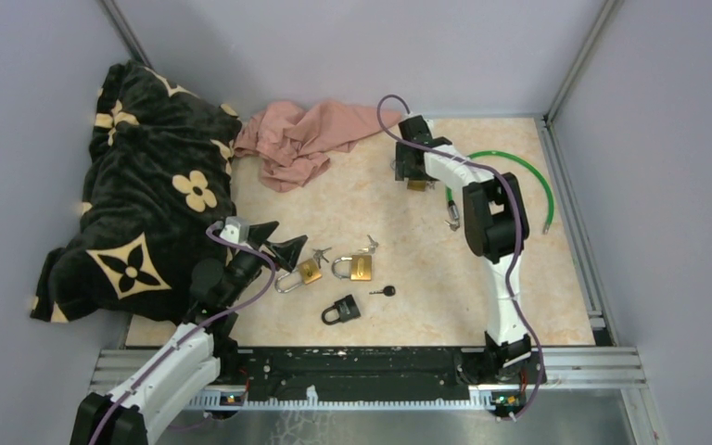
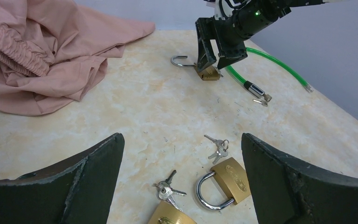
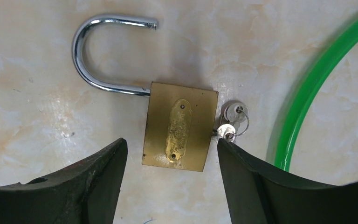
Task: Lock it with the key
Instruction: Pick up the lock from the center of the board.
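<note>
We see right gripper (image 3: pixel 170 142) spread wide, straddling brass padlock (image 3: pixel 179 126), which lies flat on worktop (image 3: pixel 37 116) at far side, near green cable (image 3: pixel 317 88). Shackle (image 3: pixel 98 51) swung open. Key (image 3: pixel 233 119) sits in keyhole, just beside one finger. Risks, as we judge them: closing finger knocks key askew, or padlock skids on smooth worktop. Left gripper (image 2: pixel 182 137) also wide, holding nothing.

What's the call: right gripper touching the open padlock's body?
Apart. Right wrist view shows bare table between each finger of the right gripper and the padlock body.
</note>
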